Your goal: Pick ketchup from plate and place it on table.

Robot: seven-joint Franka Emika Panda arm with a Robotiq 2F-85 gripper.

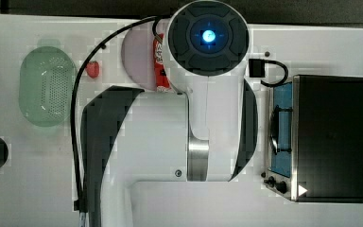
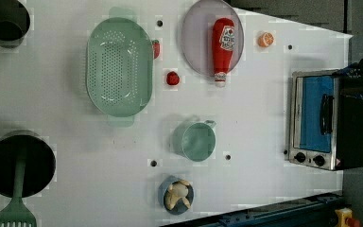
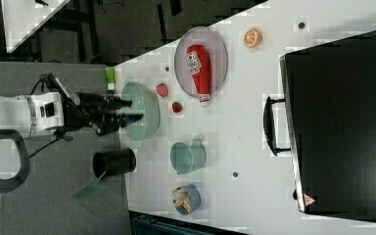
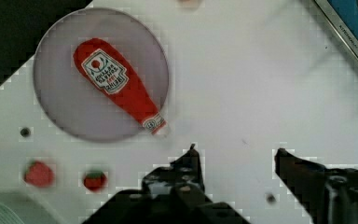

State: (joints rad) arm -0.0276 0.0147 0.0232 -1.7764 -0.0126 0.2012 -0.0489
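The ketchup (image 4: 121, 91), a red bottle with a white label, lies flat on the pale lilac plate (image 4: 65, 107), its cap reaching the plate's rim. I see the same ketchup (image 2: 222, 47) on the plate (image 2: 196, 42) at the top of the left view, and the ketchup (image 3: 198, 68) on the plate (image 3: 218, 54) in the right view. My gripper (image 4: 237, 154) hangs open well above the white table (image 4: 261, 84), off to the side of the bottle and holding nothing. In the top view, the arm covers most of the ketchup (image 1: 160, 66).
A green perforated basket (image 2: 119, 66), two strawberries (image 2: 172, 78), an orange slice (image 2: 265, 39), a green mug (image 2: 197, 140), a blue bowl (image 2: 176, 194), a black pot (image 2: 19, 163) and a toaster oven (image 2: 326, 120) stand on the table.
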